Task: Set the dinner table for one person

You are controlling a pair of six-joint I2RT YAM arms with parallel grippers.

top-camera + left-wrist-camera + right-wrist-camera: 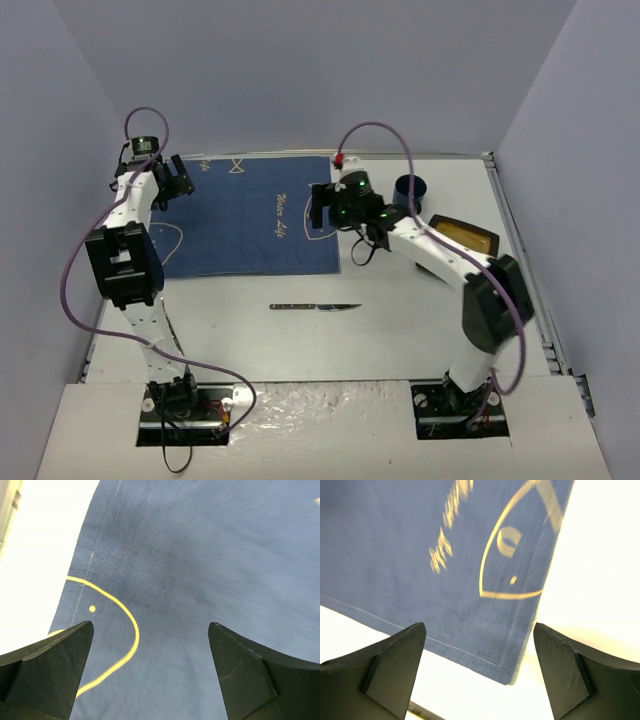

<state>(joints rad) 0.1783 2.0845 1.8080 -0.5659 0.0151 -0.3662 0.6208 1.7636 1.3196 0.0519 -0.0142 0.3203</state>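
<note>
In the top view, the white desk [400, 330] filled most of the frame, with a dark blue cloth [250, 220] lying flat on its upper left part. A knife [315, 307] lay alone on the bare desk below the cloth's lower edge, near the centre. A dark cup [410, 187] stood at the upper right, and an amber dish [465, 238] sat just below and right of it. The left pincer [178, 180] hung over the cloth's upper left corner, and the right pincer [320, 207] over its right edge.

In the left wrist view, the left pincer [151, 627] was spread wide and held nothing. Blue cloth [200, 555] with a curved yellow line [131, 620] lay beneath it, and white desk [35, 555] showed at the left.

In the right wrist view, the right pincer [479, 627] was likewise spread and empty, above the cloth's [395, 545] corner. Bare desk [600, 580] showed at the right.
</note>
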